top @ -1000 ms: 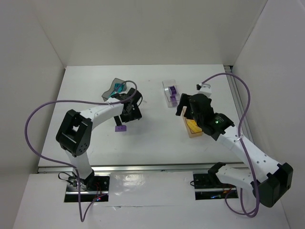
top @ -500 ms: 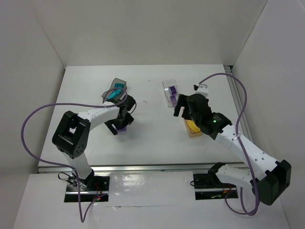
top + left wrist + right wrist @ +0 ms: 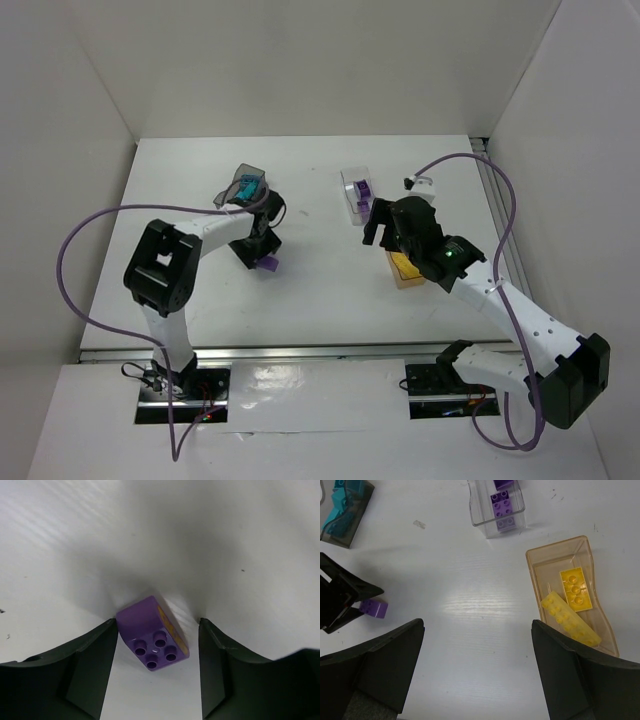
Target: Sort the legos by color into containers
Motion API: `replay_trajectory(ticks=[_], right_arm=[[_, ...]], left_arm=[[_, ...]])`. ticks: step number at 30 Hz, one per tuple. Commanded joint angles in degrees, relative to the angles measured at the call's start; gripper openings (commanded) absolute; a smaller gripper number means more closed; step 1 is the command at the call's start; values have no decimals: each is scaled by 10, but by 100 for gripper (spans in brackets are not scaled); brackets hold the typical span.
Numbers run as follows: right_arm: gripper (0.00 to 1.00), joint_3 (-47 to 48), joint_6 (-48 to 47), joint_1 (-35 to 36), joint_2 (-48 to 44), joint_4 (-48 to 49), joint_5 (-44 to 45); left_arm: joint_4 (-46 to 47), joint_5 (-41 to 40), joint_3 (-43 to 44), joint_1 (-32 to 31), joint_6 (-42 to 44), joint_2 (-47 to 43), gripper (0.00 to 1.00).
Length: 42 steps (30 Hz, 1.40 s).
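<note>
Down at the counter [image 3: 240,540] and narrowing from wide open, the left jaws now bracket the loose purple lego [image 3: 152,637] without yet pinching it, the clear tub [image 3: 475,507] its likely destination, while the right jaws hover wide and empty.

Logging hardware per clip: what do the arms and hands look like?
Left arm and right arm: white links, boxy black joints, looping purple cables. Left hand and right hand: two black wedge fingers each. Green light near the right wrist.
</note>
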Motion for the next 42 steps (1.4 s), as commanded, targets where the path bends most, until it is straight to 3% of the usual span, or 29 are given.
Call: replay_trajectory(ticks=[1, 8, 11, 13, 17, 23, 30, 37, 42], right_arm=[[95, 4, 0, 5, -7, 15, 2], [95, 9, 0, 5, 5, 10, 8], [95, 9, -6, 10, 13, 10, 1], [95, 3, -6, 10, 13, 10, 1], [95, -2, -6, 10, 13, 10, 1], [95, -23, 7, 39, 50, 33, -31], [95, -1, 86, 137, 188, 101, -8], [95, 62, 138, 170, 328, 138, 45], [94, 129, 139, 176, 421, 139, 60]], left_arm=[[25, 27, 29, -19, 50, 39, 70], [39, 72, 133, -90, 114, 92, 61], [39, 73, 151, -109, 126, 93, 44], [39, 73, 159, -109, 132, 93, 42], [28, 60, 164, -109, 146, 80, 55], [-9, 35, 176, -74, 196, 16, 82], [-38, 28, 148, 62, 223, -124, 83], [6, 106, 59, 200, 258, -282, 89], [14, 140, 39, 229, 279, -313, 89]])
